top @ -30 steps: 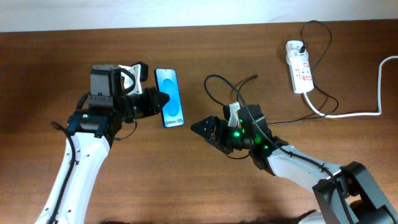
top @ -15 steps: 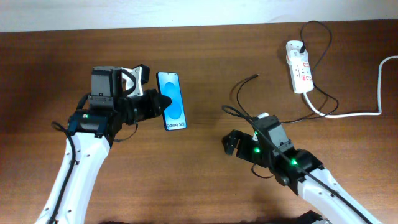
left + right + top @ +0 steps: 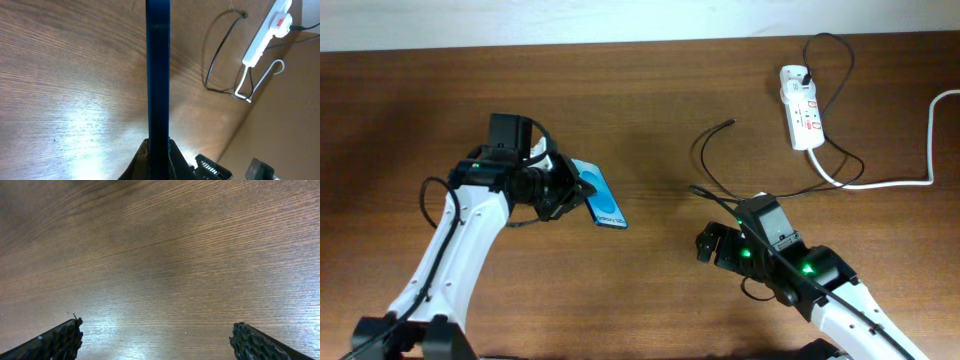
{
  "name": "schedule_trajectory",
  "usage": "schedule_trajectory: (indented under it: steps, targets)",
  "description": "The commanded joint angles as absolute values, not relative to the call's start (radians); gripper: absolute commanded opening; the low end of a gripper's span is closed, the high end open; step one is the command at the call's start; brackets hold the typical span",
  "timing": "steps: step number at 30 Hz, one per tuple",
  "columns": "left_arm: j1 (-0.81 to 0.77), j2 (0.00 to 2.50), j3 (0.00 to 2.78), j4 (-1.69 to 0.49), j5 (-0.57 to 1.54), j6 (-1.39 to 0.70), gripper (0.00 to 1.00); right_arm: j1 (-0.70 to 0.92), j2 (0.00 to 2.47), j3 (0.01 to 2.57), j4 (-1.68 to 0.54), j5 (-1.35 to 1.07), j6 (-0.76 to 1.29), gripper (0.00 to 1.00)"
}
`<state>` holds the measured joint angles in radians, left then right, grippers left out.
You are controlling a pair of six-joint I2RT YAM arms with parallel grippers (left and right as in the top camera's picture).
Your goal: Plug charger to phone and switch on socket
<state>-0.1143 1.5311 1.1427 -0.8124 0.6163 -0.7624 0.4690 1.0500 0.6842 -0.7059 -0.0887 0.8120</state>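
My left gripper [image 3: 572, 190] is shut on the phone [image 3: 602, 199], which shows a blue screen and sits tilted above the table left of centre. In the left wrist view the phone [image 3: 158, 70] appears edge-on as a dark blue strip between the jaws [image 3: 159, 150]. The charger, a thin black cable [image 3: 705, 150], loops from the socket [image 3: 801, 105] at the back right to a free plug tip [image 3: 730, 123]. My right gripper [image 3: 712, 243] is open and empty over bare wood; its fingers [image 3: 157, 340] stand wide apart. The cable passes close beside the right arm.
A thick white cord [image 3: 880, 180] runs from the socket to the right edge. The socket and cable also show in the left wrist view [image 3: 265, 35]. A pale wall strip lies along the table's back edge [image 3: 620, 20].
My left gripper has tilted and carried the phone slightly down and right. My right arm has pulled back to the right and down, still under the cable loop, which has shifted right.
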Motion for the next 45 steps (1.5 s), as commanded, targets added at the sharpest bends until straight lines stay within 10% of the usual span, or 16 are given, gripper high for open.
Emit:
schedule_trajectory:
  steps: [1, 18, 45]
  targets:
    - [-0.107, 1.529, 1.160, -0.812, 0.695, -0.776, 0.00, 0.470, 1.060, 0.702, -0.703, -0.100, 0.809, 0.99]
    - [-0.107, 1.529, 1.160, -0.847, 0.696, -0.770, 0.00, 0.180, 1.364, 1.124, -0.770, -0.157, 0.843, 0.98]
    - [-0.107, 1.529, 1.160, -0.848, 0.719, -0.770, 0.00, 0.063, 2.121, 1.228, -0.001, -0.291, 1.119, 0.77]
